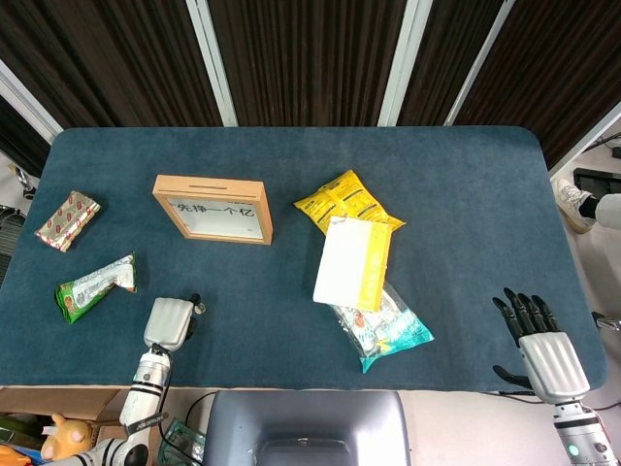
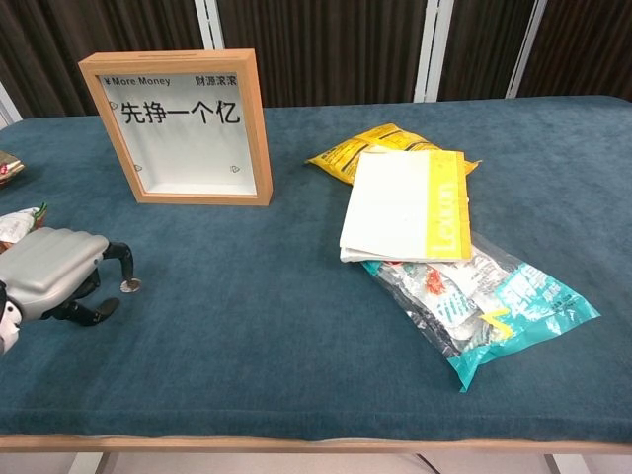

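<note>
left hand (image 2: pixel 51 272) has a fingertip at a coin (image 2: pixel 129 285) at the desk's (image 1: pixel 291 165) 7 o'clock; frame (image 2: pixel 183 126) at the hand's 1 o'clock. right hand (image 1: pixel 539 345) lies released, fingers spread.

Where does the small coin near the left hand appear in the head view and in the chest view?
Head view: the coin lies lower left, at the left hand's fingertips.
Chest view: the coin lies far left, by the same hand.
Shared landmark: the wooden frame stands behind the coin in both.
</note>
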`<state>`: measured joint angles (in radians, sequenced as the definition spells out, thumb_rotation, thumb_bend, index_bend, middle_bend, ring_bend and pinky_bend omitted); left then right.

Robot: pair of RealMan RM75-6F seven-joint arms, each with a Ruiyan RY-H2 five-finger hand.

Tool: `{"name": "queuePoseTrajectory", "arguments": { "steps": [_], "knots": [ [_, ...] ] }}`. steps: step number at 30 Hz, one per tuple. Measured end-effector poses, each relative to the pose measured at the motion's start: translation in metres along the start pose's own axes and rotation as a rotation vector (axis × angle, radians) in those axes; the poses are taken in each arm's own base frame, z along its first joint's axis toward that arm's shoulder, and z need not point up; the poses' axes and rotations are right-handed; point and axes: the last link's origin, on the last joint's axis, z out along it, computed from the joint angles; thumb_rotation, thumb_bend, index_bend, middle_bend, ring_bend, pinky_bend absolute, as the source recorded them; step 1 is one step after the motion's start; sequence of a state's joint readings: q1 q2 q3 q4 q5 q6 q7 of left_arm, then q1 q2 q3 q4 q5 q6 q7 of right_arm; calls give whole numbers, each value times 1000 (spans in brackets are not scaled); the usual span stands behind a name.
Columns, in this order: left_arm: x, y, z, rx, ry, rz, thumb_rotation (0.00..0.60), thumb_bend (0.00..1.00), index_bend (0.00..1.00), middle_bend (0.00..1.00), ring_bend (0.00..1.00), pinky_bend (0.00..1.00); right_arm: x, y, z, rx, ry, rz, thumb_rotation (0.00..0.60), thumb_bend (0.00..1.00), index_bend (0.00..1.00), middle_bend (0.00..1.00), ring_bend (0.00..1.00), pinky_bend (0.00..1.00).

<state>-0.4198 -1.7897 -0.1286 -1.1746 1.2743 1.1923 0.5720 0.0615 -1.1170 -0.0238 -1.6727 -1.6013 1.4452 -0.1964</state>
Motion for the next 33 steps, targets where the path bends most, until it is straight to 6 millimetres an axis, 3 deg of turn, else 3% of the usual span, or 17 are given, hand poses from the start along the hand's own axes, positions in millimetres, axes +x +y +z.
{"name": "queuePoseTrajectory", "arguments": {
  "steps": [33],
  "knots": [
    [-1, 6, 5, -5, 8, 56, 600, 328, 414, 1000, 1000, 1000, 1, 0, 0, 2, 1, 3, 600, 170, 0, 0, 0, 0]
  ]
}}
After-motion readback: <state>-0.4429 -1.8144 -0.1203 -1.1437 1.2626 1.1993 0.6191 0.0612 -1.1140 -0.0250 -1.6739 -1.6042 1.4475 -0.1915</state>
